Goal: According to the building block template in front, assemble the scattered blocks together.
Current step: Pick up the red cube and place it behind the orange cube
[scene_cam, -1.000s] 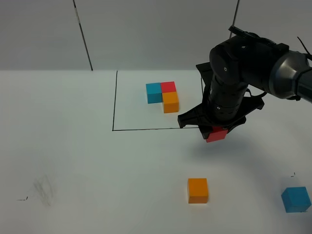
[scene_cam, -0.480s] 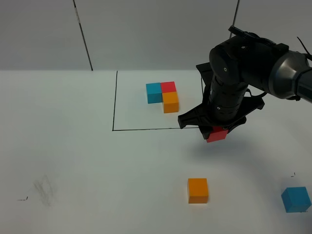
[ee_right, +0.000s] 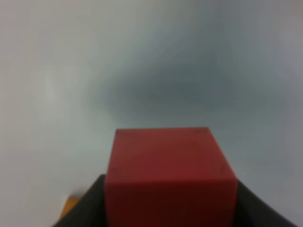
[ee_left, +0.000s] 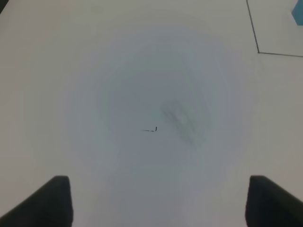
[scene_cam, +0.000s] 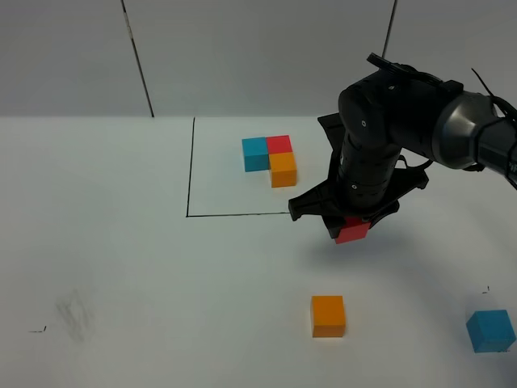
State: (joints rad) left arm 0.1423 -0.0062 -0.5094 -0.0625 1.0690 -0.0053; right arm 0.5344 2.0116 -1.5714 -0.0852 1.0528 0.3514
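Observation:
The building block template (scene_cam: 272,159), a blue, red and orange L-shaped trio, lies inside a black drawn rectangle at the back. My right gripper (scene_cam: 352,226) is shut on the red cube (scene_cam: 353,231) (ee_right: 169,177) and holds it above the table, just in front of the rectangle's near right corner. The orange cube (scene_cam: 328,315) rests on the table nearer the front, below the held cube; a sliver of it shows in the right wrist view (ee_right: 68,206). The light blue cube (scene_cam: 490,331) sits at the front right. My left gripper (ee_left: 156,198) is open over bare table, with nothing between its fingers (ee_left: 52,198).
The white table carries the rectangle's black outline (scene_cam: 190,170), whose corner also shows in the left wrist view (ee_left: 258,49). A faint grey smudge (scene_cam: 73,311) and small pen marks lie at the front left. Two dark seams run up the back wall.
My right arm has shifted slightly left and toward the front, carrying the red cube a little lower in the view. The other cubes have not moved.

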